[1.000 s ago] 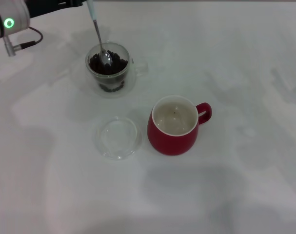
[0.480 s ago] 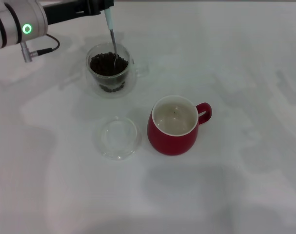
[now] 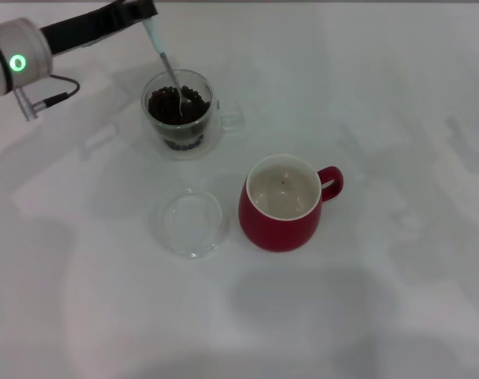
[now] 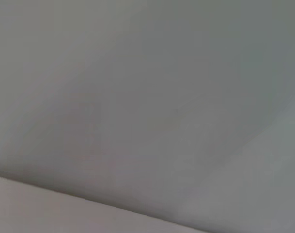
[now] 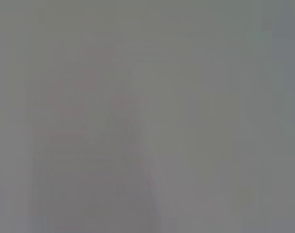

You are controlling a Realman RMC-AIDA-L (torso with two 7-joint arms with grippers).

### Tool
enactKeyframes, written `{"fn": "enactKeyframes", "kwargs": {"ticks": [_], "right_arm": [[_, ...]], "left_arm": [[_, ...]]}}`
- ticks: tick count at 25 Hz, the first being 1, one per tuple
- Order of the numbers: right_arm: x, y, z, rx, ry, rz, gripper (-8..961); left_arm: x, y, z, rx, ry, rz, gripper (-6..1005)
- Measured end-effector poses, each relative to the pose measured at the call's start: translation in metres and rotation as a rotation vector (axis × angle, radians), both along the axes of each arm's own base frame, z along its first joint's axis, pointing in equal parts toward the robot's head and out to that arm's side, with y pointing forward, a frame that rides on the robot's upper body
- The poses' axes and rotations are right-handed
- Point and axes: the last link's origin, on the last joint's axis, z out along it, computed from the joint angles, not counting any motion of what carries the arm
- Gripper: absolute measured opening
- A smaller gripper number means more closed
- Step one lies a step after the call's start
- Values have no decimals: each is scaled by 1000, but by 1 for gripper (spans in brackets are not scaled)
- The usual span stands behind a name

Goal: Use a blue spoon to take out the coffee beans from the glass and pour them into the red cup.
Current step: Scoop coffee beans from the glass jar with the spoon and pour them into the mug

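In the head view the clear glass [image 3: 182, 117] stands left of centre toward the back of the table with dark coffee beans [image 3: 193, 108] in it. My left gripper [image 3: 142, 11] reaches in from the upper left and is shut on the blue spoon [image 3: 162, 57] by its pale blue handle. The spoon slants down and its metal bowl is in the beans. The red cup [image 3: 282, 204] stands nearer, to the right of the glass, with its cream inside nearly bare and its handle pointing right. My right gripper is out of view. Both wrist views show only blank grey.
A flat clear round glass saucer [image 3: 188, 222] lies on the white table [image 3: 397, 260] just left of the red cup. A black cable [image 3: 54, 99] hangs from my left arm at the far left.
My left arm has swung and the spoon's handle has moved left, tilting the spoon; its bowl stays in the beans. The glass has shifted slightly right.
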Motion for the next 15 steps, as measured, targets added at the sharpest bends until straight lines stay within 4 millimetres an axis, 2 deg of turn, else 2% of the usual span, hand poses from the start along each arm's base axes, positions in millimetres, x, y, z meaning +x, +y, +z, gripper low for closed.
{"fn": "enactKeyframes", "kwargs": {"ticks": [15], "right_arm": [[-8, -2, 0, 7, 12, 51, 860]], "left_arm": [[-41, -36, 27, 92, -258, 107, 133]]}}
